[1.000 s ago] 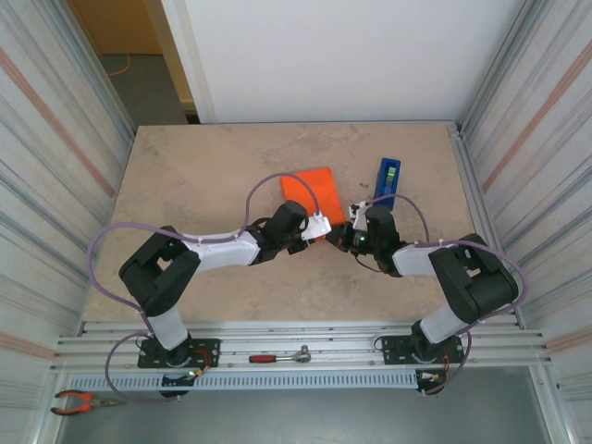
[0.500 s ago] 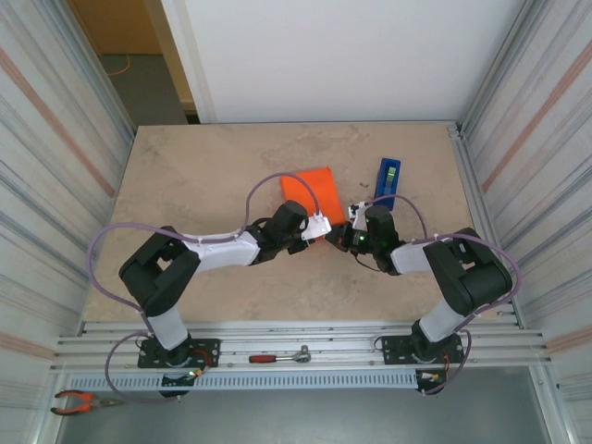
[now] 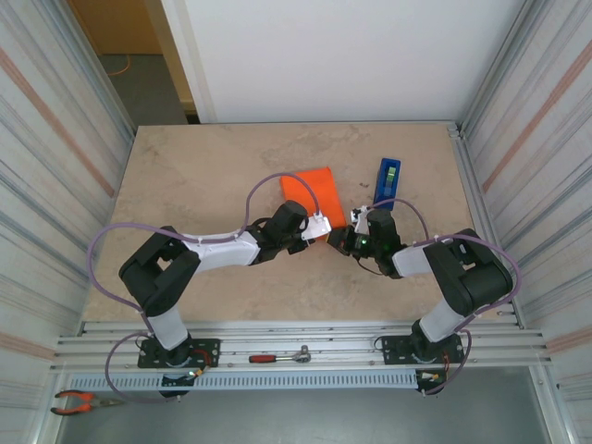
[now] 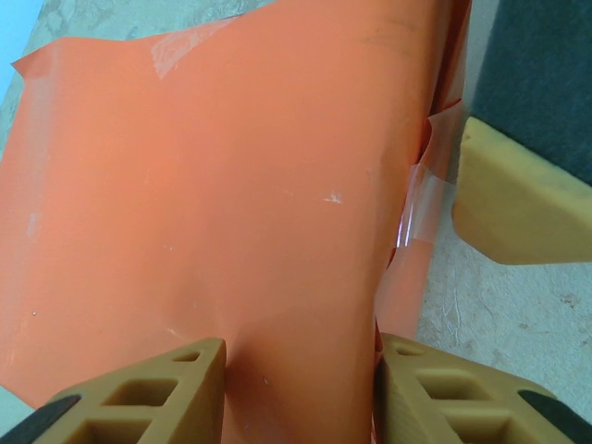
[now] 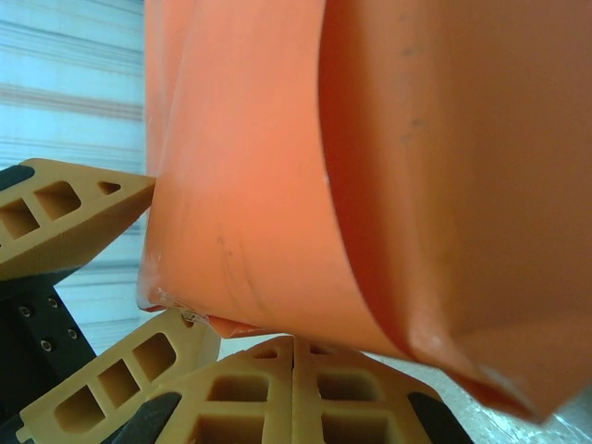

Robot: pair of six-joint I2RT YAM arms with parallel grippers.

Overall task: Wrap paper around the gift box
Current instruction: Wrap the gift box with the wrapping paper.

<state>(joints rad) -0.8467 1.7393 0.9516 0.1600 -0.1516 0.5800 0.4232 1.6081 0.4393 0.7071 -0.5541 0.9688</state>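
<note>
Gift box [image 3: 312, 190] in orange paper [image 5: 444, 185], mid counter [image 3: 203, 176]. L claw [image 4: 296, 388] grasps its near end. R claw [image 5: 294, 393] is clenched, just beside at the right.

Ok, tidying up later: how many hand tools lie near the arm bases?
2: a red-handled ratchet on the front rail; pliers at bottom left. More may be hidden.

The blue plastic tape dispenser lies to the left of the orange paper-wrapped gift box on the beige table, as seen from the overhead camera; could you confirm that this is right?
Not quite: the top external view shows the blue plastic tape dispenser lying to the right of the orange paper-wrapped gift box on the beige table, not to its left.
</note>
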